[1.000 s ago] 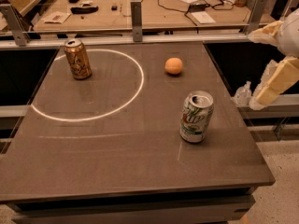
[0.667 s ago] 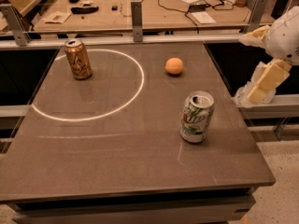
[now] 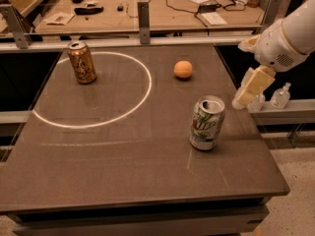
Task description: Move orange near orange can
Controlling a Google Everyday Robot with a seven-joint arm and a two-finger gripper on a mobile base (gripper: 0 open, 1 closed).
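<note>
The orange [image 3: 183, 69] lies on the dark table [image 3: 123, 171], right of the middle and toward the back. The orange can [image 3: 81, 62] stands upright at the back left, inside a white painted circle [image 3: 147, 82]. The two are far apart. My gripper [image 3: 244, 73] hangs in the air past the table's right edge, to the right of the orange and apart from it. Its cream fingers [image 3: 254, 85] stand spread and hold nothing.
A white-and-green 7UP can [image 3: 206, 123] stands upright at the right front, between my gripper and the table's middle. A metal rail with posts [image 3: 143, 14] runs along the back edge. A small clear bottle [image 3: 280, 96] sits on a ledge to the right.
My arm has moved left and a little down, closer to the table's right edge. The orange and both cans have not moved.
</note>
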